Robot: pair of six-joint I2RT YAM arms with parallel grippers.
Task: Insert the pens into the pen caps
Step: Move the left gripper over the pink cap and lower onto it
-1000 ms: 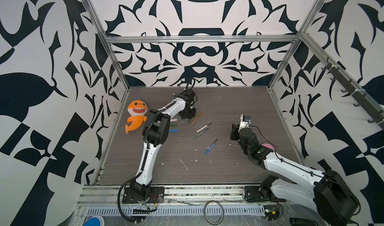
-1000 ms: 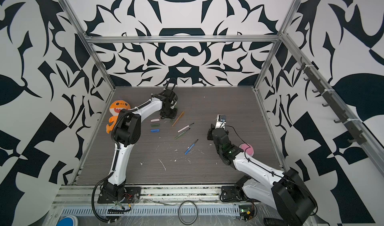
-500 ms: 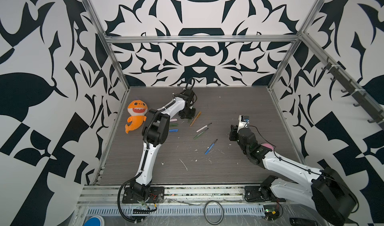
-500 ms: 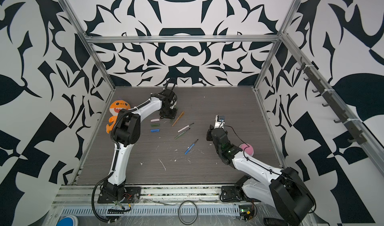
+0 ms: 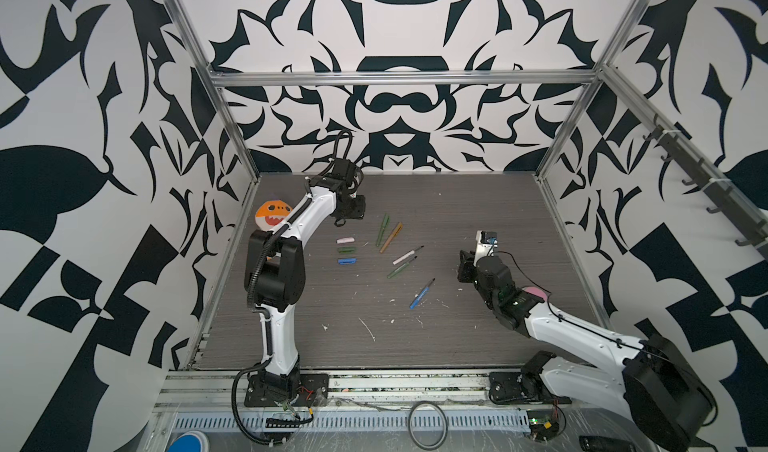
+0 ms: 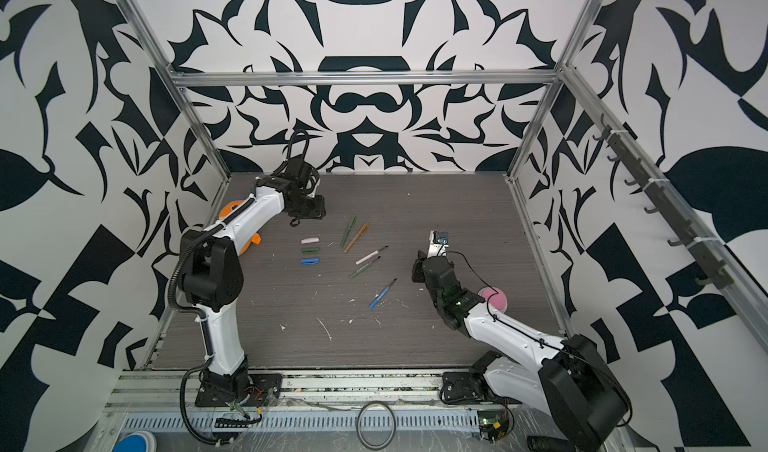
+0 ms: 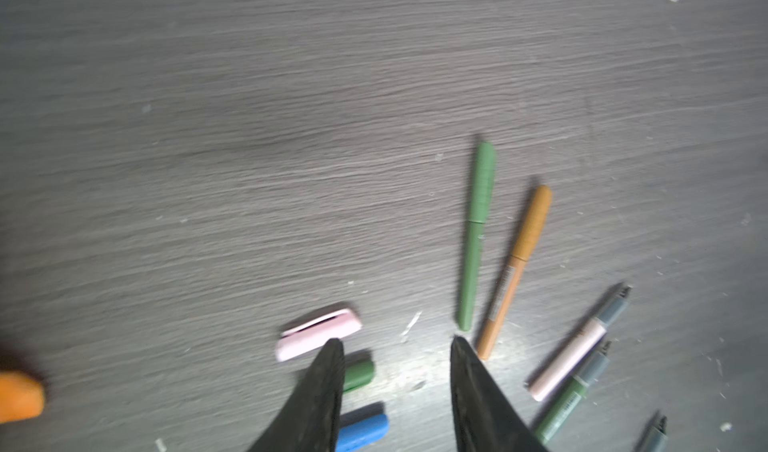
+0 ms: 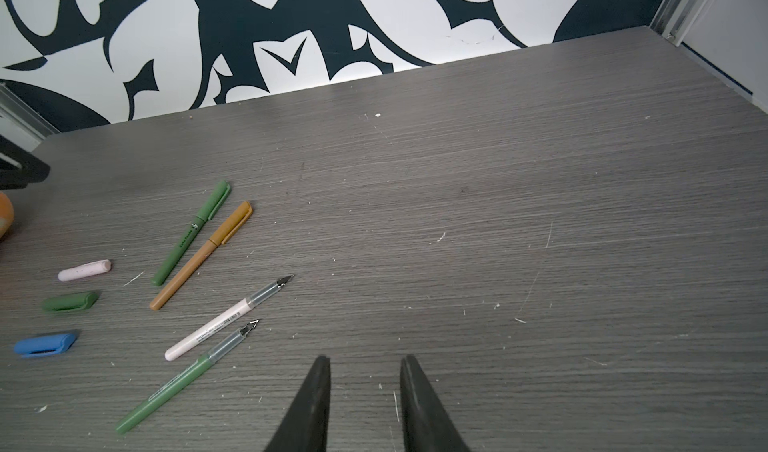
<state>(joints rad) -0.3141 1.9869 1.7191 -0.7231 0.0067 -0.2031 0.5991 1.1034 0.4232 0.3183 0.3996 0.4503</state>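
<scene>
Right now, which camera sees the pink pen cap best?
The right wrist view: the pink pen cap lies sharp and whole there. The left wrist view shows it bigger but blurred; in both top views it is tiny.

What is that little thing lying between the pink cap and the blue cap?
A loose green cap, lying flat between the pink cap and the blue cap; both top views show it.

We logged left arm (image 5: 276, 337) & right arm (image 5: 582, 340): white shells, blk joints. Corrugated conduit (image 6: 174, 279) ran along left, thin wire (image 6: 469, 269) along right; fingers (image 7: 316, 404) were blk, tapered.
</scene>
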